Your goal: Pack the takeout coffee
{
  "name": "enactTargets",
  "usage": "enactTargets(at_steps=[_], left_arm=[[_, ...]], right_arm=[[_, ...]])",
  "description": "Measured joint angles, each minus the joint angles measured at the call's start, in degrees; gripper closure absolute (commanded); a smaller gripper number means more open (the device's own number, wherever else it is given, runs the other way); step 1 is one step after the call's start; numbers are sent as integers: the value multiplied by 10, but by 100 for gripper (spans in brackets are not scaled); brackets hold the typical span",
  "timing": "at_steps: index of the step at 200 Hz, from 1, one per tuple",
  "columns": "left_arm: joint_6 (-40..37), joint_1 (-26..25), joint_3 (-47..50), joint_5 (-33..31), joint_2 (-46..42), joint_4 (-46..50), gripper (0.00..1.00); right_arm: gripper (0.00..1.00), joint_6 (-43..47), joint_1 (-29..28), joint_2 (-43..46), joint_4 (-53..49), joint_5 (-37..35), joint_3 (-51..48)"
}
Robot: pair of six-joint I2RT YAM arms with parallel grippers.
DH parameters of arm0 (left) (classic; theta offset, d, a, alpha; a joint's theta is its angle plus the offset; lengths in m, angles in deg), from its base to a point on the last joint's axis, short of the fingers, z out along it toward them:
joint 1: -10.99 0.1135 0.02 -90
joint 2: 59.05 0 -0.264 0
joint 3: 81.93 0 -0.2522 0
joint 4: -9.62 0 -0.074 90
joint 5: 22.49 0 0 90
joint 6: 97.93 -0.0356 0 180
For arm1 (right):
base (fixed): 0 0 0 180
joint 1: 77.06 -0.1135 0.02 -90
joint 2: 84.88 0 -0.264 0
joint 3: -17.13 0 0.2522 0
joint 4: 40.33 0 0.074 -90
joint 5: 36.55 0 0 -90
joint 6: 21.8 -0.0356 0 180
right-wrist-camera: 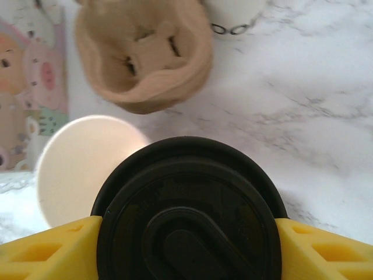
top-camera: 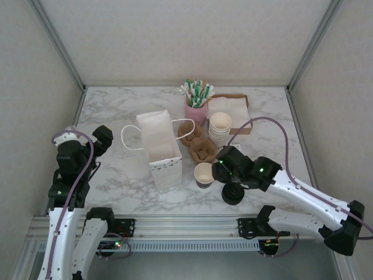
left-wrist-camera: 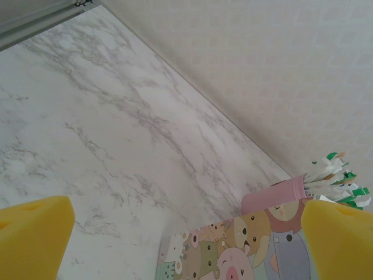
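From above, the left arm stands folded well left of the white paper bag [top-camera: 160, 146], its pincer [top-camera: 102, 139] aimed toward the bag. The right arm reaches in low from the right, its pincer [top-camera: 220, 168] just beside a cream paper cup [top-camera: 204, 173] near the bag's front corner. The brown pulp cup carrier [top-camera: 198, 144] lies on the worktop [top-camera: 116, 175] just right of the bag, wells facing up. The left wrist view adds widely spread, empty yellow fingers [left-wrist-camera: 32, 236] above the bag's cartoon-animal side. The right wrist view adds a round black lid [right-wrist-camera: 186, 216] clamped between that pincer's fingers, the cup to its left and the carrier beyond.
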Motion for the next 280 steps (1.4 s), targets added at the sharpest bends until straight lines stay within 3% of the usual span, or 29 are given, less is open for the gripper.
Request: enactTargets(at_steps=[119,280], left_arm=[[0,0,0,0,0,0,0],[0,0,0,0,3,0,0]], right_arm=[[29,46,-66,-116,67,-17,28],[27,51,-71,-153,92,-17,28]])
